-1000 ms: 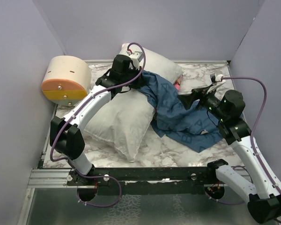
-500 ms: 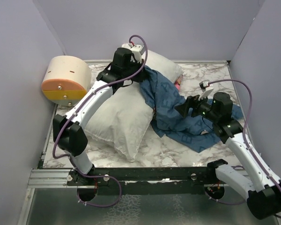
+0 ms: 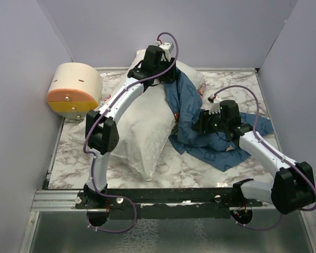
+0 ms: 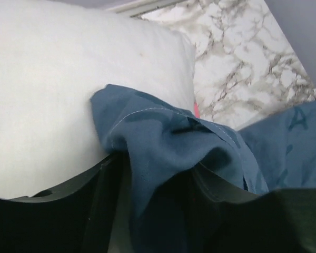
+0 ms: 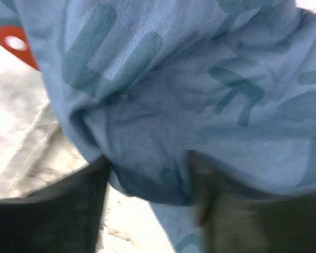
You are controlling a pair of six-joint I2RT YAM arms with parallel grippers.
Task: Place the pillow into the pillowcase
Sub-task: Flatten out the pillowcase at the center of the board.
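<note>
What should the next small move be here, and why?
Probably close the right gripper on the pillowcase fold bunched between its fingers. The case only drapes the far corner of the pillow, the rest heaped on the table, and the left gripper looks open around the hem, so nothing holds it yet.

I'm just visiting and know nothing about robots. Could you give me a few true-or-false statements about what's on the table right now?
1. The pillow is fully inside the pillowcase. False: most of it lies bare; the cloth only drapes its far corner.
2. The pillowcase is dark blue. True.
3. A beige and orange container sits left of the pillow. True.
4. The right arm reaches for the container. False: it reaches onto the pillowcase.
</note>
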